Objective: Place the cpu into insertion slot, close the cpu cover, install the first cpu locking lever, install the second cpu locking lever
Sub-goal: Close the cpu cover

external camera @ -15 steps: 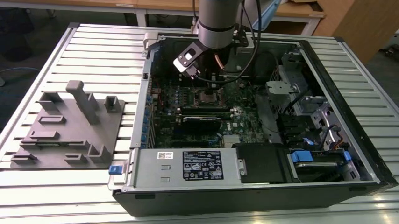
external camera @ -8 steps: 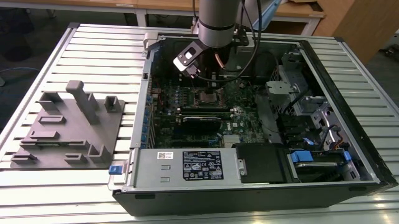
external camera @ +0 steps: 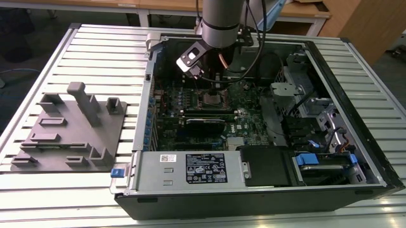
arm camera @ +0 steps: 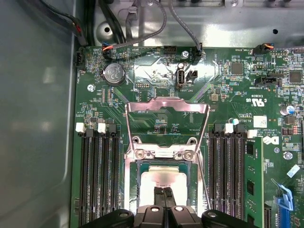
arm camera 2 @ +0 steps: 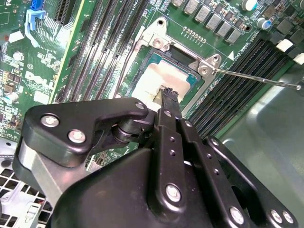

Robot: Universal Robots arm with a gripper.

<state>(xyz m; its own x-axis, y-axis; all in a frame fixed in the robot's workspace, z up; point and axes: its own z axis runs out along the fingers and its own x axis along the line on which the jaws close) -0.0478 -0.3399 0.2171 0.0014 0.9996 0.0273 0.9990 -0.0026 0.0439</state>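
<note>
An open computer case (external camera: 190, 168) lies on a ribbed metal bench (external camera: 101, 47), toward the exterior view's right edge. A grey moulded fixture (external camera: 70, 133) sits near the opposite edge. The arm reaches down into the case, over the green motherboard (arm camera: 104, 109).

The cpu (arm camera: 164, 178), a flat square chip whose dull silver top glares white under the light, lies level inside the insertion slot (arm camera: 139, 180). The slot's dark frame borders it. The hand (arm camera: 164, 194) has two slim black fingers (arm camera: 159, 204), pressed together with nothing between them. Their tips meet over the middle of the chip, either touching it or just above it; which cannot be told. This looks like pressing or checking that the chip is seated, not gripping it.

The cpu cover (arm camera: 166, 103), a thin shiny steel frame with a large square window, stands swung up on its hinge, so the slot is exposed. A thin wire locking lever (arm camera 2: 256, 79) juts out sideways, unlatched. Long black memory slots (arm camera: 97, 171) flank the socket on both sides.
</note>
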